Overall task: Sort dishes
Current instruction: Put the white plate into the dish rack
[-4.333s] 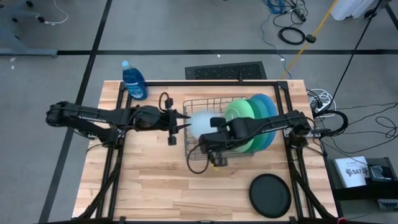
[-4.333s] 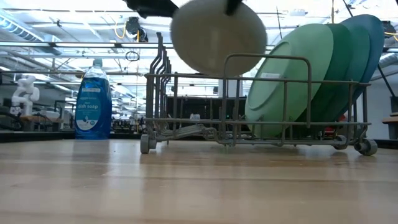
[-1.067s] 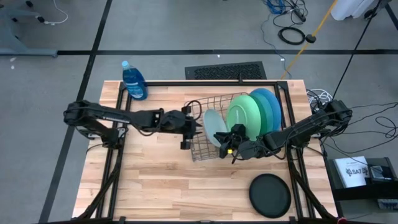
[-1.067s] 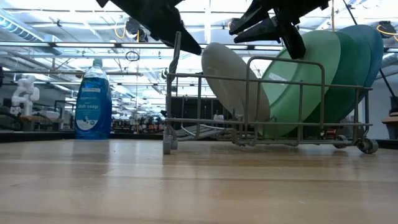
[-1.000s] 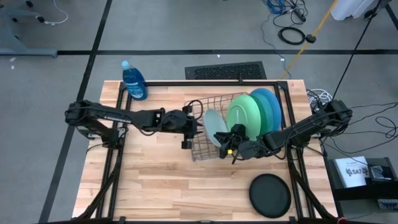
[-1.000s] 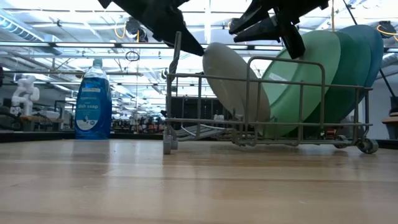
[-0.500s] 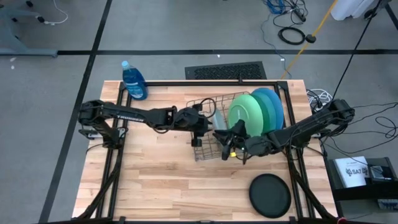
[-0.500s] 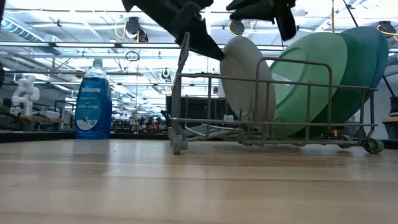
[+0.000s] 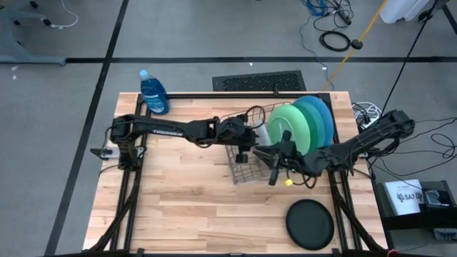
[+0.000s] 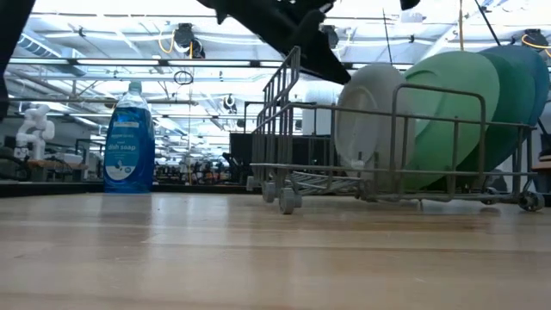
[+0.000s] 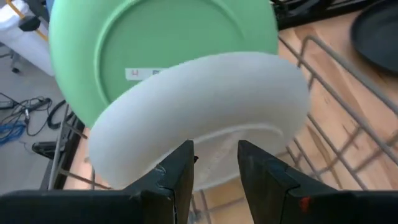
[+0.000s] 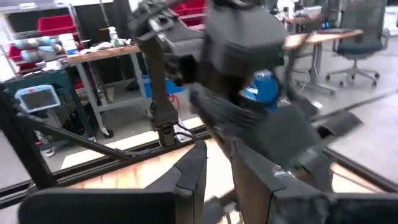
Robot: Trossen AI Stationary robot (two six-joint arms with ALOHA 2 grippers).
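The grey wire rack (image 9: 246, 160) stands on its rollers at the table's middle. In it stand a pale plate (image 10: 372, 116), a light green plate (image 9: 285, 128), a teal plate (image 9: 312, 114) and a blue plate (image 9: 327, 118). The black dish (image 9: 310, 223) lies flat on the table at the near right. My left gripper (image 9: 248, 139) reaches over the rack's left end wall. Its fingers (image 11: 183, 165) stand a little apart in front of the pale plate (image 11: 205, 112). My right gripper (image 9: 273, 171) hovers over the rack's near side, its fingers narrowly apart with nothing between them (image 12: 219, 168). My left gripper reaches past the rack's tall left end wall (image 10: 295, 53) toward the pale plate, slanting down from the table's left. I cannot tell whether its fingertips touch the pale plate.
A blue dish soap bottle (image 9: 153, 93) stands at the table's far left corner. Bare wood lies left of the rack and along the near edge. The black frame rails (image 9: 335, 143) run along the table's sides.
My left gripper has gone toward the table's right edge, and the rack has rolled along with it and turned a little. The pale plate, which leaned toward the left, now stands nearly upright. My right gripper has risen, rolled, and drifted toward the right and near edges.
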